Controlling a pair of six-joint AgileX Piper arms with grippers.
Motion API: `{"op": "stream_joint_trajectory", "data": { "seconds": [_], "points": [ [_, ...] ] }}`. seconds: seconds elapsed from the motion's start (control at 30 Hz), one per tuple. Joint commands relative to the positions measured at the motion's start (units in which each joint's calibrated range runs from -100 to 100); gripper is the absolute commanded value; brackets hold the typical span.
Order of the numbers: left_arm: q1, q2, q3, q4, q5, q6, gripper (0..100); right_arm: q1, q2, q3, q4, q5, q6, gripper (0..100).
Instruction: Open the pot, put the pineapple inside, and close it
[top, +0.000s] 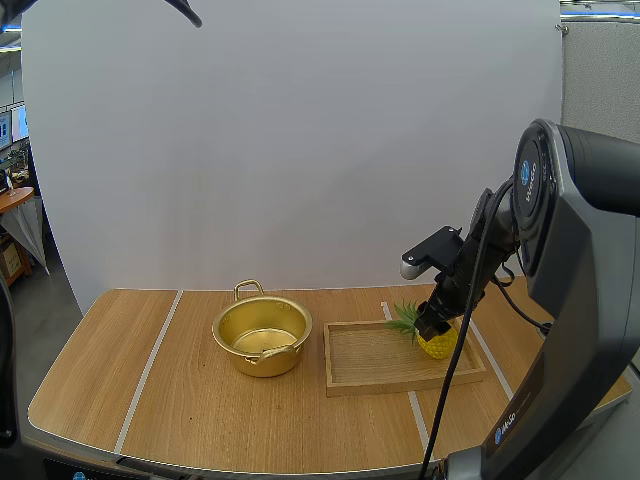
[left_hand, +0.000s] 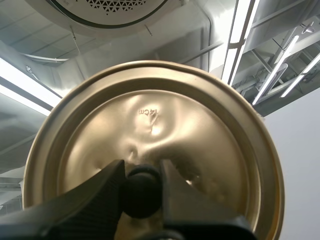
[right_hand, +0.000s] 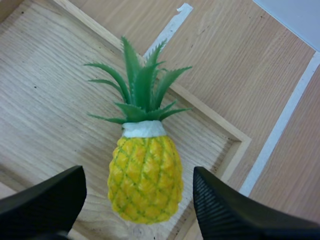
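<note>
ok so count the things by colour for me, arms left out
gold: 2, the pot and the lid
yellow: 1, the pineapple
wood brown: 1, the tray
total: 4

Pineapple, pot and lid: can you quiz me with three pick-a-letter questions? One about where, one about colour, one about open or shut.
1. Where does the pineapple lie?
A. In the pot
B. In the wooden tray
C. On a plate

2. What colour is the pot?
A. Gold
B. Red
C. Blue

3. How is the pot?
A. Lid on
B. Open and empty
C. Open with fruit inside

Answers:
1 B: the pineapple lies in the wooden tray, between the open fingers of the right gripper.
2 A: the pot is shiny gold inside and out.
3 B: the left gripper pinches the lid by its knob, and nothing is inside the pot.
</note>
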Motion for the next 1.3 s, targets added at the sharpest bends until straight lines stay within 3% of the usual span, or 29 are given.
{"op": "stream_joint_trajectory", "data": {
  "seconds": [0.0, 1.23, 1.27],
  "points": [
    [-0.22, -0.1, -0.4, 0.0, -2.1, -0.5, 0, 0.2, 0.0, -0.4, 0.3, -0.8, -0.6, 100],
    [-0.22, -0.1, -0.4, 0.0, -2.1, -0.5, 0, 1.4, 11.4, -0.4, 0.3, -13.1, 0.5, 100],
    [-0.22, -0.1, -0.4, 0.0, -2.1, -0.5, 0, 1.4, 11.4, -0.4, 0.3, -12.2, 0.7, 85]
  ]
}}
